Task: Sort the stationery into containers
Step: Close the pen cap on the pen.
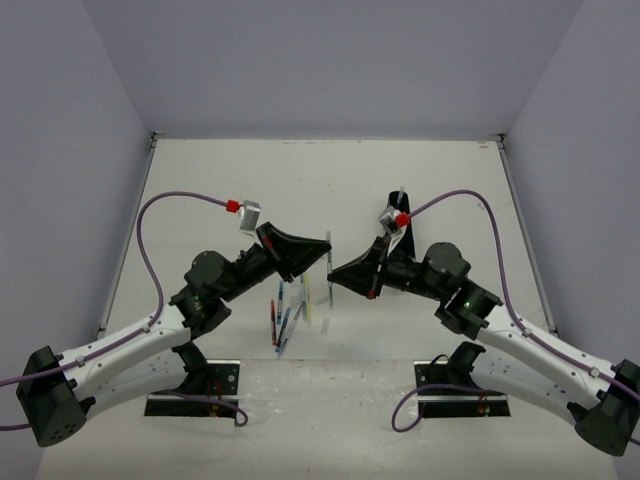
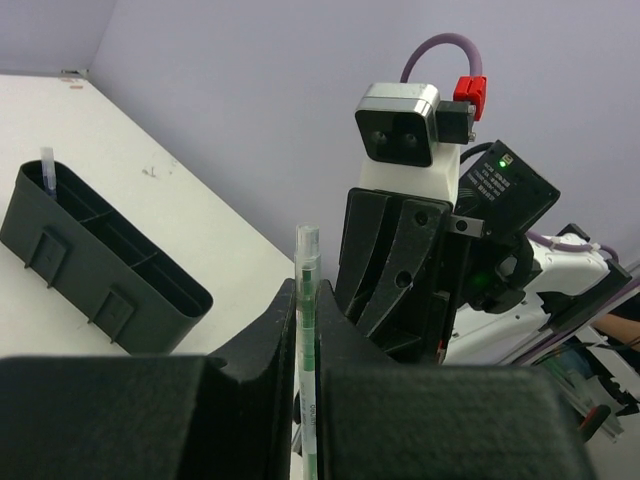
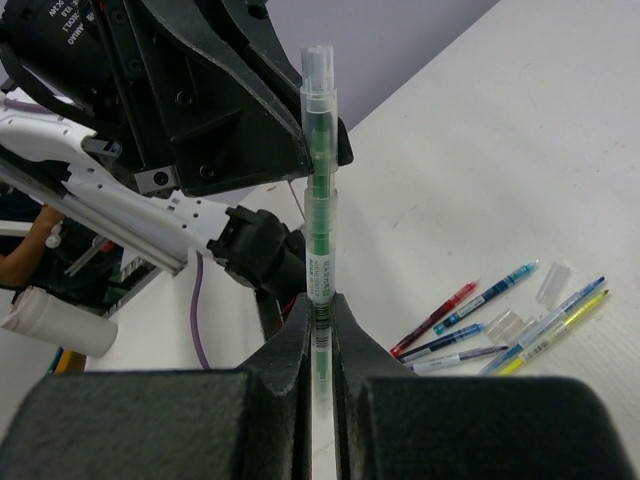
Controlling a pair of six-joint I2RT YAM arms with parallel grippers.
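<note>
A clear green-ink pen [image 1: 329, 266] hangs upright above the table, held at both ends. My left gripper [image 1: 322, 246] is shut on one end, seen in the left wrist view [image 2: 306, 330] with the pen [image 2: 306, 270] rising between the jaws. My right gripper [image 1: 338, 279] is shut on the other end, seen in the right wrist view [image 3: 320, 325] with the pen [image 3: 319, 170]. The black organiser tray [image 2: 100, 270] stands behind the right wrist [image 1: 401, 232] with one pen [image 2: 47, 168] upright in an end compartment. Loose pens [image 1: 285, 315] lie on the table below.
The loose pens in the right wrist view [image 3: 500, 320] are red, blue and yellow-green, with clear caps [image 3: 552, 283] beside them. Purple cables loop over both arms. Grey walls enclose the white table [image 1: 330, 175] at back and sides.
</note>
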